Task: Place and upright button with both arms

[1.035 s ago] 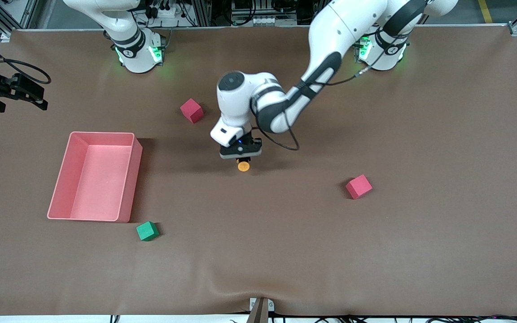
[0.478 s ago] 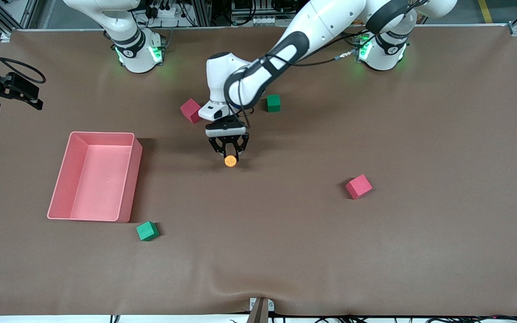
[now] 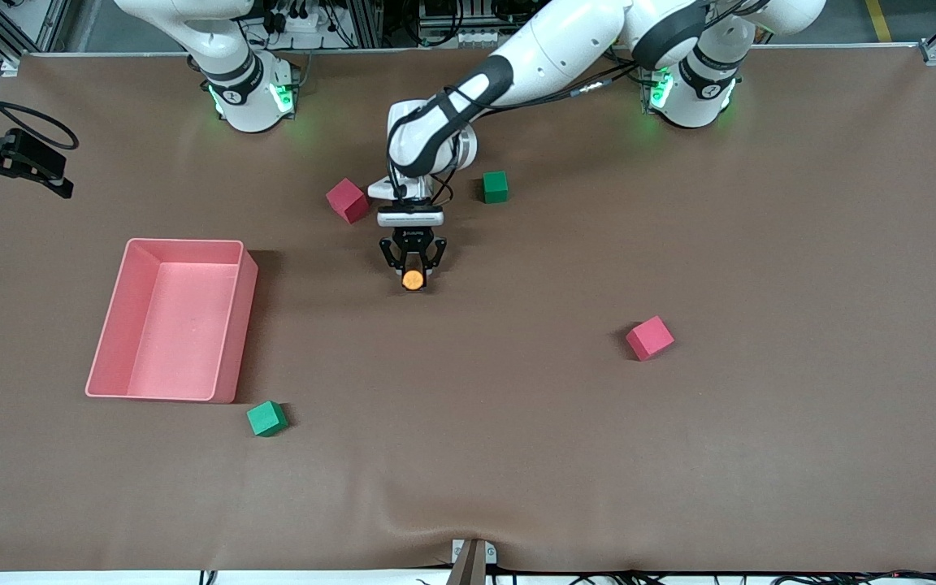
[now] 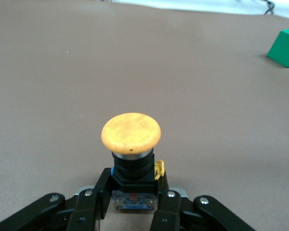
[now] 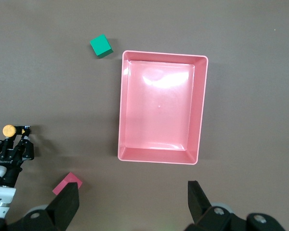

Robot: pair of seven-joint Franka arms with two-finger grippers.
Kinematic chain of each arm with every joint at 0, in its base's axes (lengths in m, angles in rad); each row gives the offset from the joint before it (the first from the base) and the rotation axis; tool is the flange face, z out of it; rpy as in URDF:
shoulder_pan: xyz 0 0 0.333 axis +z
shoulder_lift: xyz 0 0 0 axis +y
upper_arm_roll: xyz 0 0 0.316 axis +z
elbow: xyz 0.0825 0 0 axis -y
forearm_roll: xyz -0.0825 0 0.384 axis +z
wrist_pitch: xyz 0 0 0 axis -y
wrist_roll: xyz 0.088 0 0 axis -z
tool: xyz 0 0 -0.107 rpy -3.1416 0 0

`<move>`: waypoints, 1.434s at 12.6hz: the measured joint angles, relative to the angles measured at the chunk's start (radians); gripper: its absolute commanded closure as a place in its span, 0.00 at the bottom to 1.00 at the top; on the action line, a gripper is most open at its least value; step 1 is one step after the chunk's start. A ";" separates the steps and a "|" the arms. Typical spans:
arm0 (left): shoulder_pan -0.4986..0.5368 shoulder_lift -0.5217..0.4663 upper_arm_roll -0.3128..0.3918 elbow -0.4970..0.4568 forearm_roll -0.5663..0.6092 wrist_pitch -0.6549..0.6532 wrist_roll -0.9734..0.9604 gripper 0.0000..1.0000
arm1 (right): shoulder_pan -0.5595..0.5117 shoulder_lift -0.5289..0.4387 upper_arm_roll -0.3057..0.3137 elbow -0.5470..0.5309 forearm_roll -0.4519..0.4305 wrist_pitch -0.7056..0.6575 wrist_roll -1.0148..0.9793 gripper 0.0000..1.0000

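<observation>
The left gripper [image 3: 412, 272] is clamped on the button [image 3: 413, 279] low over the middle of the desk [image 3: 517, 455], its orange cap facing the front camera; the left wrist view shows both fingers [image 4: 91, 209] pinching the button [image 4: 131, 144] by its black body. The right gripper [image 5: 130, 204], fingers apart, waits high over the pink tray [image 5: 161, 107]

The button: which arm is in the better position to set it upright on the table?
Left. The left gripper is shut on the button, low over the table. The right gripper hangs open, high over the pink bin, holding nothing.
</observation>
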 measured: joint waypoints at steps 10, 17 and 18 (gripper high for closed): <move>-0.086 -0.020 0.032 0.015 -0.228 -0.077 0.047 0.00 | -0.012 0.000 -0.002 0.021 0.000 -0.001 0.000 0.00; -0.012 -0.408 0.021 0.056 -0.967 -0.289 0.649 0.00 | -0.013 0.000 0.000 0.021 0.000 -0.003 0.000 0.00; 0.051 -0.473 0.025 0.059 -1.058 -0.319 0.751 0.00 | -0.014 0.000 0.000 0.021 0.000 -0.004 0.000 0.00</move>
